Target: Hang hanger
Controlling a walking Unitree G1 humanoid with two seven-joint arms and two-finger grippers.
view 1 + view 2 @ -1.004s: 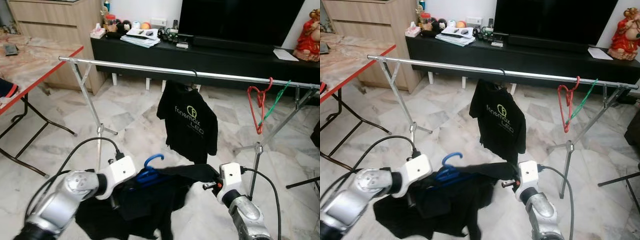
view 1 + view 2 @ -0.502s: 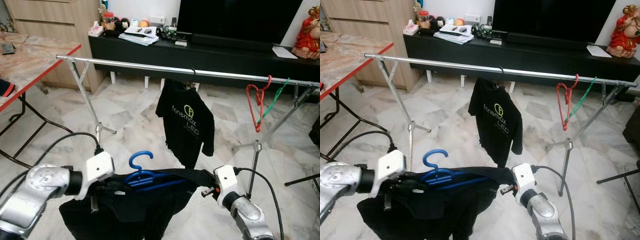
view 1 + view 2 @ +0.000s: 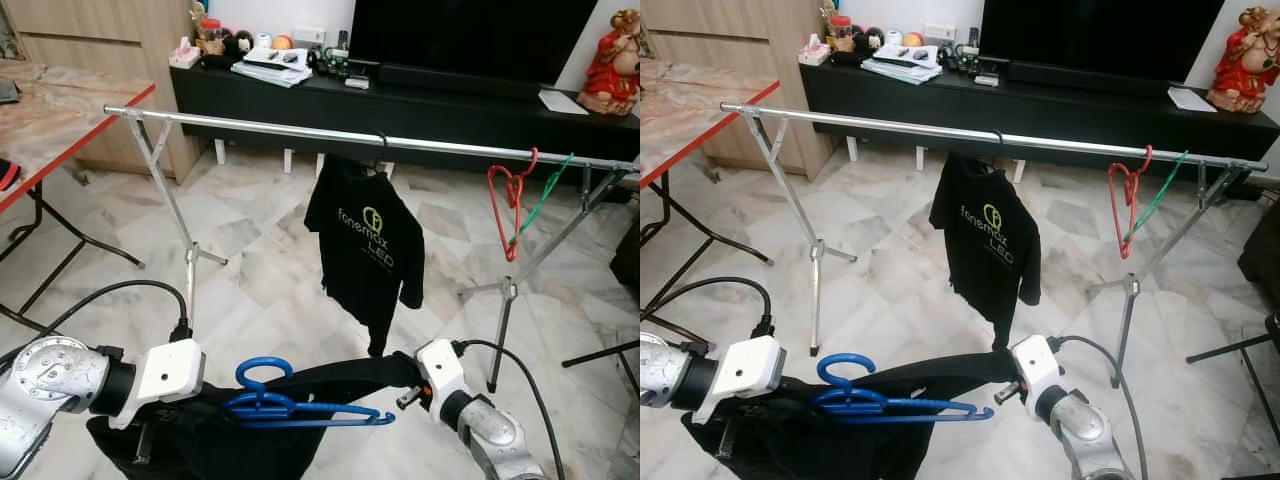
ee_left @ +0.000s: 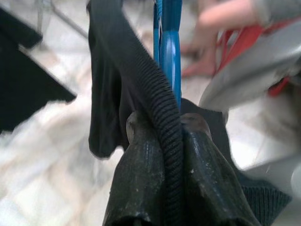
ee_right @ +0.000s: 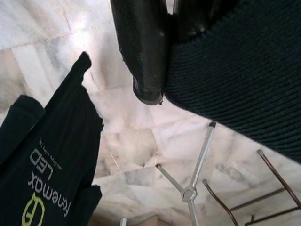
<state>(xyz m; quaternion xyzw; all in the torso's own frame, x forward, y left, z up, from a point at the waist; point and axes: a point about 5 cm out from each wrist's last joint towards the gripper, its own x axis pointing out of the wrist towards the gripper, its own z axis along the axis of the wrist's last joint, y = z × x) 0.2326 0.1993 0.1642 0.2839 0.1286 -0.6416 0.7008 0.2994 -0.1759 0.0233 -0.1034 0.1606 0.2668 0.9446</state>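
A black garment [image 3: 330, 376] is stretched between my two grippers, low in front of me, with a blue hanger [image 3: 290, 402] lying in its neck, hook up. My left gripper [image 4: 164, 125] is shut on the garment's ribbed collar [image 4: 160, 108], right beside the hanger's blue bar [image 4: 170, 56]. My right gripper [image 3: 406, 376] is shut on the other shoulder of the garment [image 5: 235, 70]; one finger [image 5: 141, 52] shows against the cloth. Beyond stands a silver clothes rail [image 3: 250, 125]. A black printed T-shirt [image 3: 365, 235] hangs at its middle.
A red hanger [image 3: 506, 205] and a green hanger [image 3: 545, 195] hang near the rail's right end. Rack legs [image 3: 190, 260] stand on the marble floor. A red-edged folding table [image 3: 70, 105] is at the left, a black TV console [image 3: 420, 105] behind the rail.
My left arm has drawn back to the left and higher, pulling the garment taut. The blue hanger now lies flatter, with more of its bar exposed. The camera has shifted slightly.
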